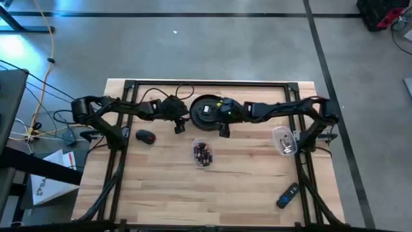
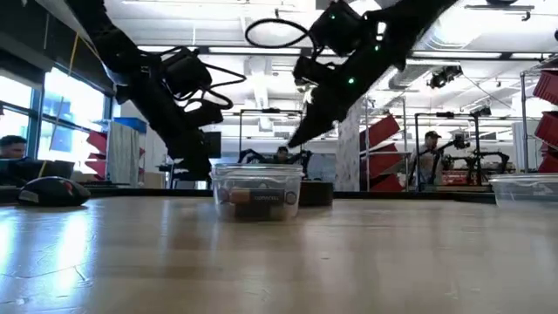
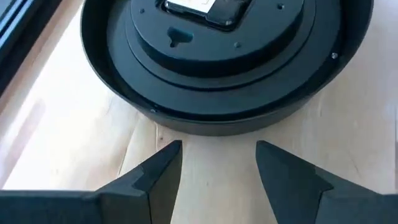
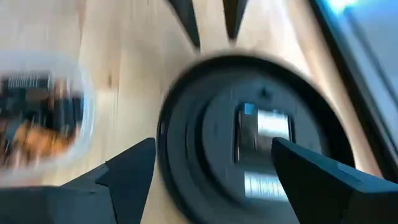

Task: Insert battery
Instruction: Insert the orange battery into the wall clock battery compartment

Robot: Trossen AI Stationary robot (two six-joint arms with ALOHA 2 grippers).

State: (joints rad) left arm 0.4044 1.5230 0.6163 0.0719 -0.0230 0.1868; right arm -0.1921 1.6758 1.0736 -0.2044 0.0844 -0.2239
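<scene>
The batteries (image 1: pixel 202 154) lie in a small clear tub (image 2: pixel 256 194) on the counter (image 1: pixel 212 193), near its middle and just on the near side of a round black clock (image 1: pixel 206 110) lying face down by the far edge. The clock's battery slot (image 4: pixel 258 146) shows as a pale rectangle at the centre of its back, and no battery appears to sit in it yet, so the pick-up seems to come first. The right gripper (image 1: pixel 223 131) hangs between clock and tub with its fingers spread and empty; its wrist view has the tub off to one side and the clock straight ahead. The left gripper (image 1: pixel 179 125) hovers beside the clock's rim, likewise open and empty. Both are near the tub; the right looks slightly nearer. The individual batteries' long axes cannot be made out.
</scene>
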